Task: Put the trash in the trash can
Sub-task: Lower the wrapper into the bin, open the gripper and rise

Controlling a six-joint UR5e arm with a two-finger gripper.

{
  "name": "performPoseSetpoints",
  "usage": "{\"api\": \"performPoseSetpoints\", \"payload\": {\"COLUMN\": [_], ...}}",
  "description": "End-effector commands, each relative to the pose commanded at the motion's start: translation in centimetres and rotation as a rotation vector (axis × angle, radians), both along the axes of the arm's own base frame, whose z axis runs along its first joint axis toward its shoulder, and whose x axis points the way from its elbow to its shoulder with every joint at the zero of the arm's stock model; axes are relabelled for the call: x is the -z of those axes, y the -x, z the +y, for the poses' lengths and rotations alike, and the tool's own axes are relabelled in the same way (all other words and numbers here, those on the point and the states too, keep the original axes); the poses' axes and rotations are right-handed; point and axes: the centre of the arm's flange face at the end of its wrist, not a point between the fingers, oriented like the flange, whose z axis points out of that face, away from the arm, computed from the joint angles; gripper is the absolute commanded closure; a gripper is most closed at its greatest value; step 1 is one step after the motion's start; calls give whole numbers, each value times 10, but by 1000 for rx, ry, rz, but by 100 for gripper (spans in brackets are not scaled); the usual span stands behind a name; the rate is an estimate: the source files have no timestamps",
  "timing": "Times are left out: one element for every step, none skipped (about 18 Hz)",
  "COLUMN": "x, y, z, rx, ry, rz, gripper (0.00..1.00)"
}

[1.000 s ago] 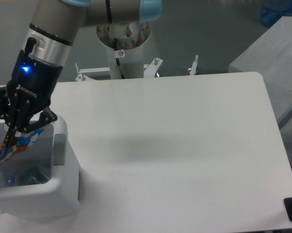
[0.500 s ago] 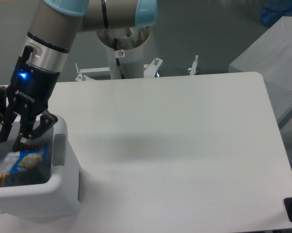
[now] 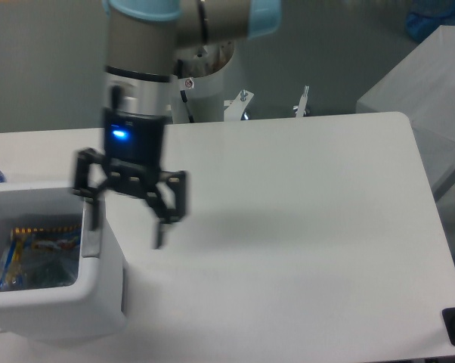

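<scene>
Two items of trash are in my view, both down inside the trash can, the white boxy bin at the table's near left corner. Blue snack wrapper lies against the can's inner back wall, yellow-white print facing up. Beside it, lower in the can, I see something clear and crumpled that I take for the crushed plastic bottle; the glare and blur in there are poor, so I cannot be sure of its outline or label.

Gripper hangs just right of the can's right rim, over the white table. Jaws stand wide apart and hold nothing. Left finger sits at the can's right edge; from this angle I cannot tell whether it touches the rim or hangs just above it. Right finger is out over bare tabletop, clear of the can. Whole hand is motion-blurred. Blue status light glows on the gripper body, above and to the right of the can.

Arm rises straight up from the gripper, silver wrist and light-blue joint cap at the top edge. Arm's base pedestal stands behind the table, up and right of the can. A soft shadow lies on the tabletop right of the can.
</scene>
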Motion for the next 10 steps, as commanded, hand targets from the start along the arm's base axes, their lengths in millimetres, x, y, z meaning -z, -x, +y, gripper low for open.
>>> {"api": "performPoseSetpoints", "payload": {"x": [5,8,14,17,16,16,15,12,7,7], "y": [4,6,8,8,9,9,12,11,11,12], "z": [-4,-9,-14,-19,-22,-24,-26,-28,-31,-32], "rx": [2,24,57,94,128,155,167,171,166,165], "ry": [62,142,231,303,353,387,404,404,400,400], "rz": [40,84,113,134,160,185,198,204,209,206], "gripper": [0,0,0,0,0,0,0,0,0,0]}}
